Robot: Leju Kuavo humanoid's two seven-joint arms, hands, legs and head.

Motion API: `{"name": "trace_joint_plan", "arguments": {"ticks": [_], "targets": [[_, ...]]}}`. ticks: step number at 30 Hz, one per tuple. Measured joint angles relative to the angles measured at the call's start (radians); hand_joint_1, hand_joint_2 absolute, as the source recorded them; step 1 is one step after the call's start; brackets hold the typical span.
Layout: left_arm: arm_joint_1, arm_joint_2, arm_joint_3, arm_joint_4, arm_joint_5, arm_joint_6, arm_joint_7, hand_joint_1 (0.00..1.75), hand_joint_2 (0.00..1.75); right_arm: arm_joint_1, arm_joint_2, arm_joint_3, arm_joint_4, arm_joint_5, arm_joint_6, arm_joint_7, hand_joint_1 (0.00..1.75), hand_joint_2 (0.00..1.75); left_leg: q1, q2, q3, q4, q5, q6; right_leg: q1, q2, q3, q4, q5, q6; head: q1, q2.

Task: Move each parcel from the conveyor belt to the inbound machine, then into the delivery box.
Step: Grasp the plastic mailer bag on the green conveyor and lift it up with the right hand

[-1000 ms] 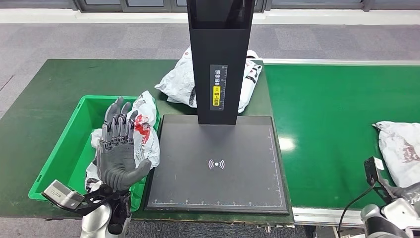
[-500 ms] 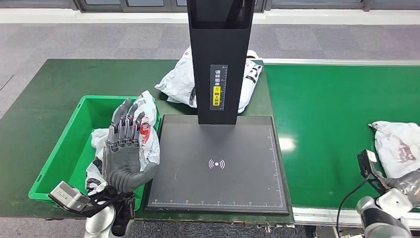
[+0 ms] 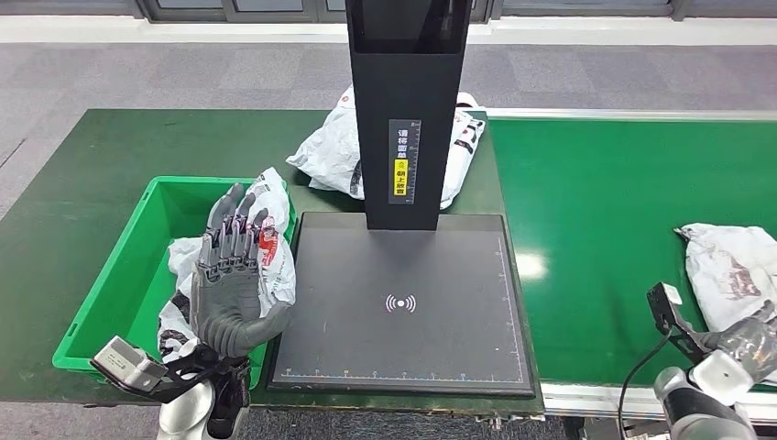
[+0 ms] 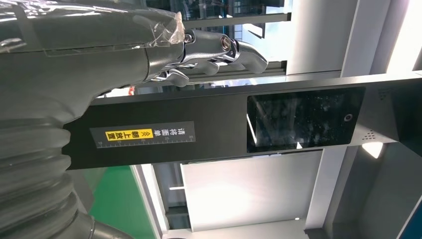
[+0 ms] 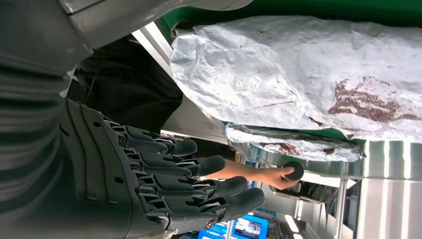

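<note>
Inbound machine [image 3: 400, 302] column carried a yellow-and-white Chinese label [image 3: 401, 173], too small to read. Parcel [image 3: 733, 273] lay on the conveyor belt [image 3: 596, 229], near the empty right hand [image 5: 164, 174], fingers loosely extended. Left hand [image 3: 226, 280] was raised, spread and empty, over the delivery box [image 3: 114, 284].

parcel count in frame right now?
3. One parcel in the green delivery box, behind the left hand. One on the table behind the inbound machine's black column. One on the conveyor belt at right. More may be hidden beneath the bin parcel.
</note>
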Motion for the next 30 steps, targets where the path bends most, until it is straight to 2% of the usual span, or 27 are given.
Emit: {"name": "trace_joint_plan", "arguments": {"ticks": [6,23,27,30], "targets": [[0.004,0.0,0.0,0.001,0.007,0.0,0.0,0.0,1.75,0.013,-0.009,-0.003,0.007,0.003,0.069,0.061,0.0,1.75,0.0,0.0,0.0,0.0,0.0,0.0,0.0,0.0,0.0,0.0,0.0,0.0,0.0,0.0],[0.01,0.001,0.0,0.007,0.015,0.006,0.0,0.0,1.75,0.044,-0.023,-0.021,0.012,0.007,0.082,0.089,0.0,1.75,0.0,0.0,0.0,0.0,0.0,0.0,0.0,0.0,0.0,0.0,0.0,0.0,0.0,0.0],[0.01,0.001,0.0,0.01,0.015,0.011,0.0,0.0,1.75,0.05,-0.023,-0.031,0.012,0.006,0.102,0.081,0.0,1.75,0.0,0.0,0.0,0.0,0.0,0.0,0.0,0.0,0.0,0.0,0.0,0.0,0.0,0.0],[0.01,0.001,0.0,0.011,0.015,0.012,0.0,0.0,1.75,0.051,-0.023,-0.045,0.013,-0.006,0.135,0.038,0.0,1.75,0.0,0.0,0.0,0.0,0.0,0.0,0.0,0.0,0.0,0.0,0.0,0.0,0.0,0.0]]}}
